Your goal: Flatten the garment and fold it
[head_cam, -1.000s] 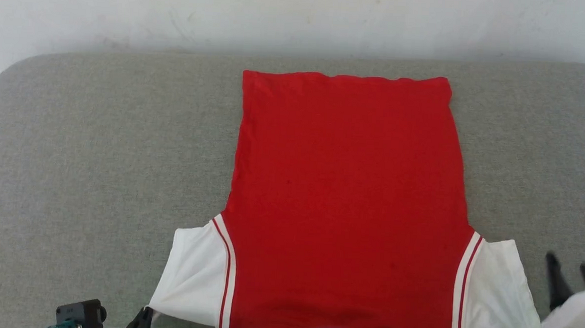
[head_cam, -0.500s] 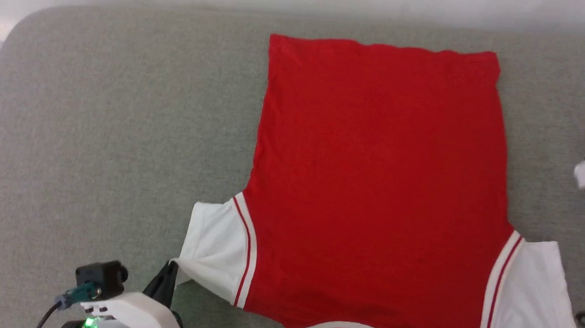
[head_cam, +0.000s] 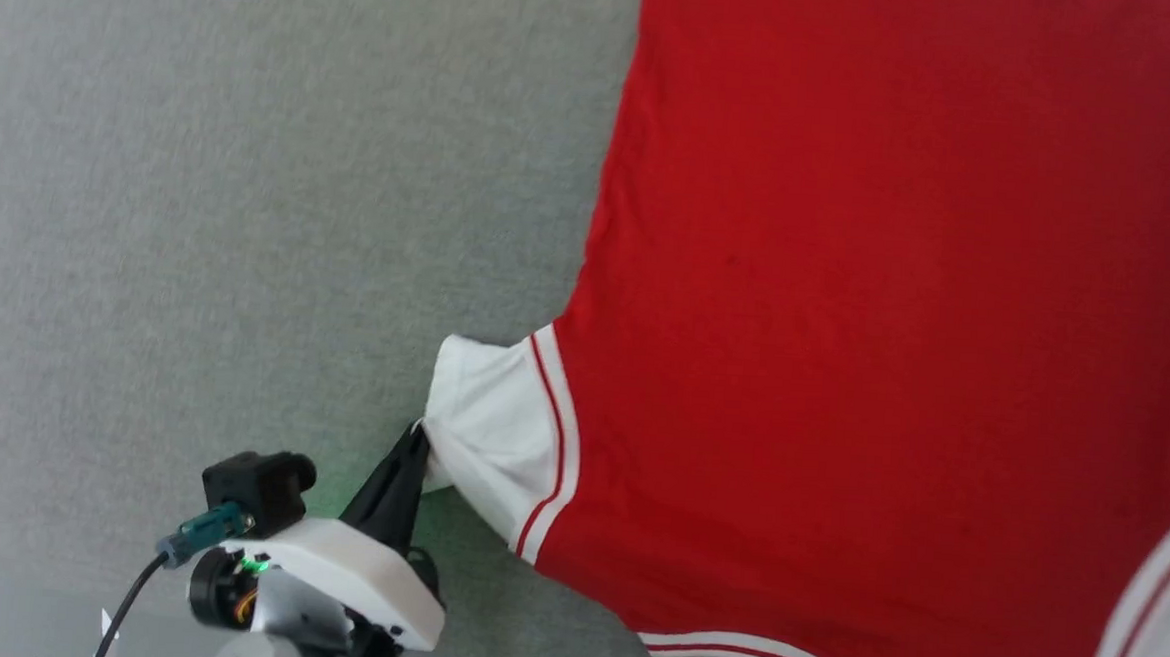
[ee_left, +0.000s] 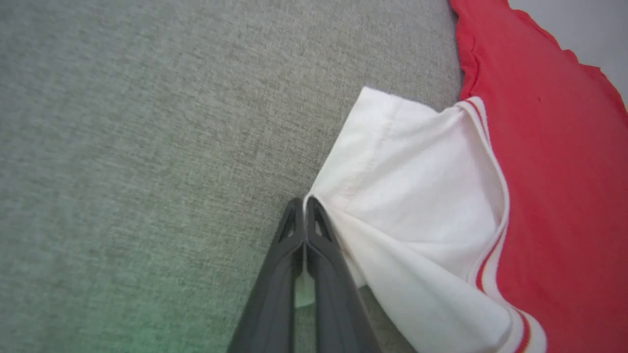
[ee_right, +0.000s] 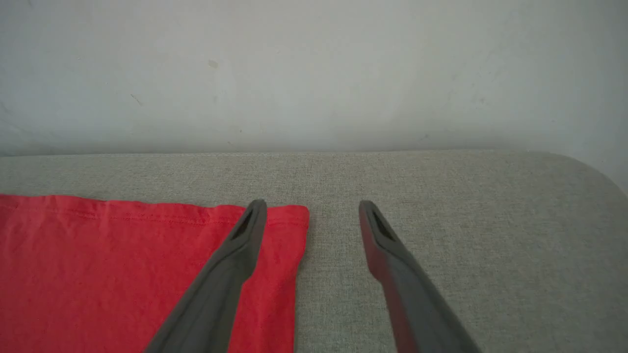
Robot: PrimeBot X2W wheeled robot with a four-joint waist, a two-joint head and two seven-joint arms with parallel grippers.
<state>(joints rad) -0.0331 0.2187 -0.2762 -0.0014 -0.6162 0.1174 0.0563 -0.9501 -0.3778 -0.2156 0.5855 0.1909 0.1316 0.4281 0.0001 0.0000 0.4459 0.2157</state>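
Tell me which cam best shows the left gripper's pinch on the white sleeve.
Left wrist view: the left gripper is shut on the corner of the sleeve, close up and unobstructed. Head view shows the same pinch from above, smaller. Right wrist view shows the red hem corner of the garment.

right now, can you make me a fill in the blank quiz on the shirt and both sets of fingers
The sleeve pinched by the left fingers is coloured ____.
The right fingers stand ____ above the garment's hem corner.
The garment lies on a ____ fabric surface.
Missing words: white; open; grey.
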